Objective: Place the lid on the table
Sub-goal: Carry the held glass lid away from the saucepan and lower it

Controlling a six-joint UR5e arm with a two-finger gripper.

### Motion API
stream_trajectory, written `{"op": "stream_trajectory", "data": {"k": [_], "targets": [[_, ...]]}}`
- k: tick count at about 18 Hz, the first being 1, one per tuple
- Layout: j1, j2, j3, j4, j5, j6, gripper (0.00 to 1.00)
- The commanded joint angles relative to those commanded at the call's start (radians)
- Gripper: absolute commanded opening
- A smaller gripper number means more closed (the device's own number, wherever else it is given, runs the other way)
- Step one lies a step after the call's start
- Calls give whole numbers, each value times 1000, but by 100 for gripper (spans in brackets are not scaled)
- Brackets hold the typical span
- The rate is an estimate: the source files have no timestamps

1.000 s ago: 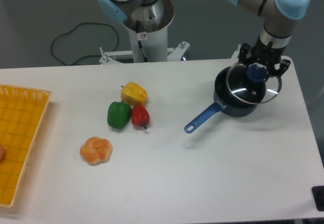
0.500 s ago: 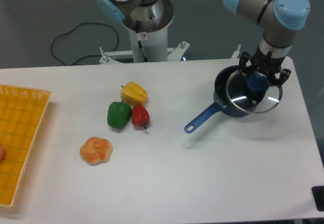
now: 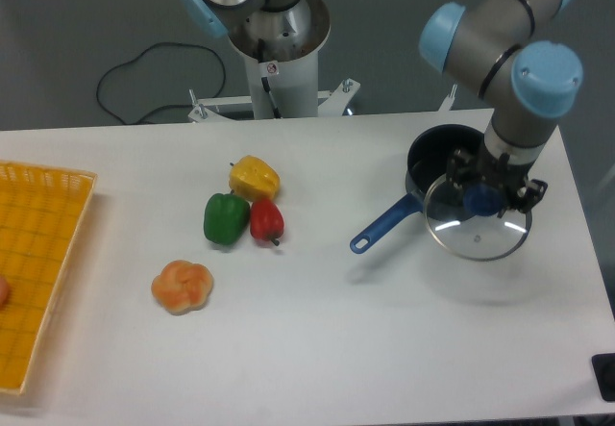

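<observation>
Camera view
Gripper (image 3: 486,198): pinching the blue knob of the lid between its two fingers, pointing straight down; it is now sitting in front of the saucepan, where a second ago it was hanging over the pan's right half.
Lid (image 3: 478,230): being carried level in the air above the table, clear of the saucepan's mouth except for its back edge, which is still overlapping the pan's front rim in this view; half a second ago it was covering most of the pan's right side.
Saucepan (image 3: 439,163): standing where it was, near the back right part of the table, its dark inside now mostly showing.
Saucepan handle (image 3: 386,222): pointing forward-left from the saucepan, unchanged.
Table (image 3: 317,349): carrying a faint shadow in front of the saucepan, under the lid.
Arm (image 3: 519,70): reaching lower and nearer the front than before.
Peppers (image 3: 240,207): yellow, green and red lying together well to the left of the saucepan, not moving.
Bun-like item (image 3: 183,287): lying further left and forward of the saucepan, unchanged.
Tray (image 3: 38,253): yellow mesh, staying at the far left edge.
</observation>
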Motion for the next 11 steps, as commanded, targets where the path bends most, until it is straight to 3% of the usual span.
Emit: {"op": "stream_trajectory", "data": {"k": [9, 11], "targets": [[-48, -54, 6, 28, 0, -65, 61], [-66, -61, 6, 55, 0, -94, 61]]}}
